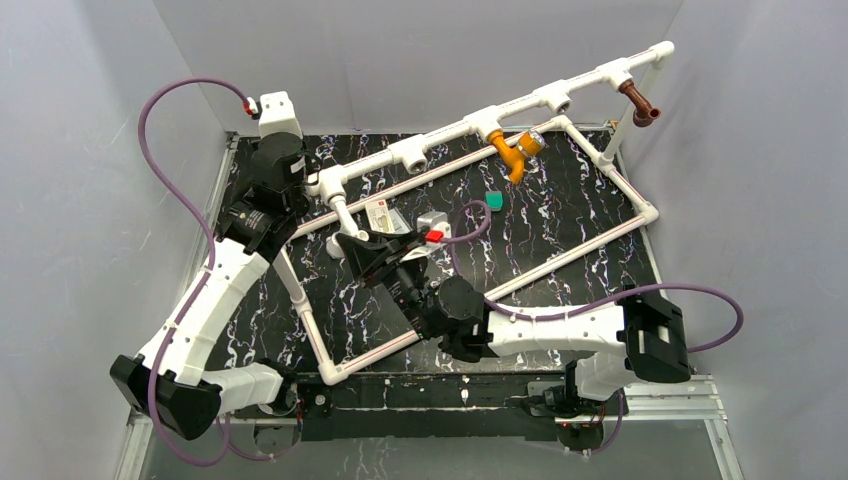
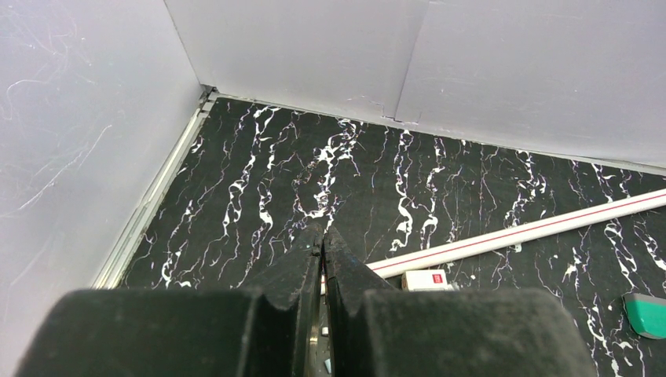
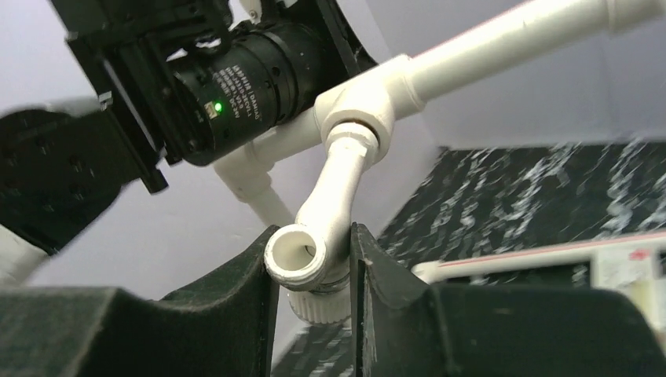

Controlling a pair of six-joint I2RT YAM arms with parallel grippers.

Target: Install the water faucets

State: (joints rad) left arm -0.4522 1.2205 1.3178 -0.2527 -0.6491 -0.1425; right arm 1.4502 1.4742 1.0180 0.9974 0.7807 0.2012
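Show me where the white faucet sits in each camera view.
Top external: the white faucet hangs left of centre, with the right hand on it.
Left wrist: not in view.
Right wrist: the faucet is at centre, its spout end between the hand's fingers.
Shared landmark: the red-striped pipe appears in all three views.

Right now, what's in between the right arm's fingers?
The white faucet sits between the right fingers, its open end facing the camera. Its upper end meets the pipe fitting; the joint inside is hidden.
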